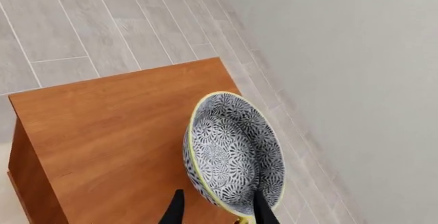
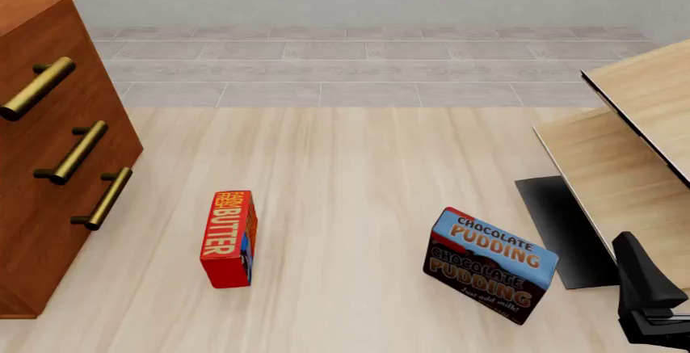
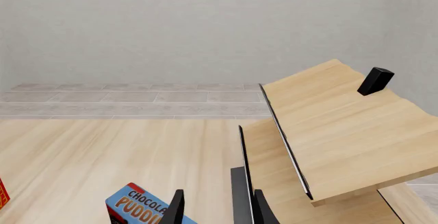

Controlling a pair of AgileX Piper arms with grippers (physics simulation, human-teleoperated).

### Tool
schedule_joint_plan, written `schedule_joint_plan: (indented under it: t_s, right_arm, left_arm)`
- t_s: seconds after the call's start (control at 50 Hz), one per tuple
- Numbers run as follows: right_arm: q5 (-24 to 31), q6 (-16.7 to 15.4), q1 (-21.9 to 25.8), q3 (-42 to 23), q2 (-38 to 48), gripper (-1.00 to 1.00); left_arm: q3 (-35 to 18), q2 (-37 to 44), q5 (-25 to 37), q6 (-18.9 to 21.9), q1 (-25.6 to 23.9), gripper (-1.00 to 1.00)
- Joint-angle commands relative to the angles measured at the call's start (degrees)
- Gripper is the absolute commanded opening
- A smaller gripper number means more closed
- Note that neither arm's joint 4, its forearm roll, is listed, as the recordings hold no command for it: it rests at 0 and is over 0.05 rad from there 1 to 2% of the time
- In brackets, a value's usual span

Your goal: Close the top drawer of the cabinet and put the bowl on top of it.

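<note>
The bowl [image 1: 233, 152], grey-and-white floral inside with a pale yellowish rim, rests on the cabinet's flat top [image 1: 116, 126]. My left gripper [image 1: 219, 211] is open at the bowl, holding nothing. In the front view the cabinet [image 2: 22, 240] stands at the far left; the top drawer [image 2: 32, 46] looks flush with the two lower ones, its brass handle [image 2: 38, 88] sticking out. The bowl and left arm are out of the front view. My right gripper [image 2: 636, 256] sits low at the front right, open and holding nothing [image 3: 219, 211].
A red butter box [image 2: 229, 238] stands on the pale wood floor right of the cabinet. A blue chocolate pudding box [image 2: 490, 266] is near my right gripper. Pale light-wood furniture [image 2: 636, 127] with a dark panel [image 2: 561, 224] fills the right side; a small black block [image 3: 375, 80] rests on it.
</note>
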Motion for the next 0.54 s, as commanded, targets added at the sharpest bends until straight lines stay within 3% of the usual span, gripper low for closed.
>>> schedule_joint_plan:
  t_s: [0.02,0.04,0.06,0.08,0.54]
  right_arm:
    - [-0.1,0.0,0.0,0.1,0.0,1.00]
    - [-0.1,0.0,0.0,0.1,0.0,1.00]
    - [-0.1,0.0,0.0,0.1,0.0,1.00]
    - [-0.1,0.0,0.0,0.1,0.0,1.00]
    - [-0.1,0.0,0.0,0.1,0.0,1.00]
  left_arm:
    - [-8.2,-0.7,6.0,-0.9,-0.8,1.00]
    - [-8.3,-0.7,6.0,-0.9,-0.8,1.00]
    - [-3.6,-2.4,3.0,-1.0,-0.9,1.00]
    - [-2.9,-3.2,3.0,-0.9,-1.1,1.00]
    - [-2.7,-10.2,8.9,-0.1,-3.5,1.00]
